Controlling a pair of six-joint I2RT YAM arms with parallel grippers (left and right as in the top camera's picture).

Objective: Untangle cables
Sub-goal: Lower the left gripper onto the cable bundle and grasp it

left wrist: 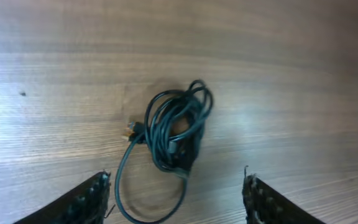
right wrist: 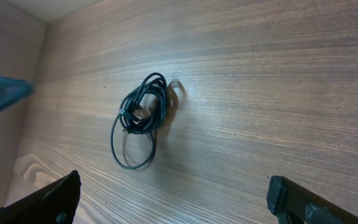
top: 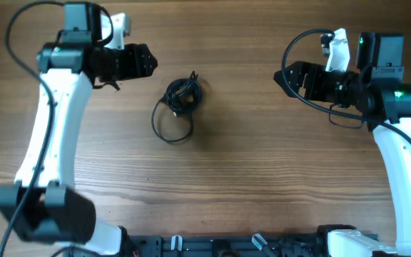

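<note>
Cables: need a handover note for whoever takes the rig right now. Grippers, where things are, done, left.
Left gripper: open, empty, well above the table, to one side of the cables, not touching them.
Right gripper: open, empty, farther off on the other side.
The cables lie in one knotted black bundle with a loose loop trailing out, near the middle of the table.
Done: nothing; the bundle is not yet pulled apart.
Left: grasp it, work each cord free, lay them apart.

Soft even light spreading over the worktop point(top: 262, 164), mild glare paling the upper frame, cables point(top: 184, 93) casting faint shadows
</note>
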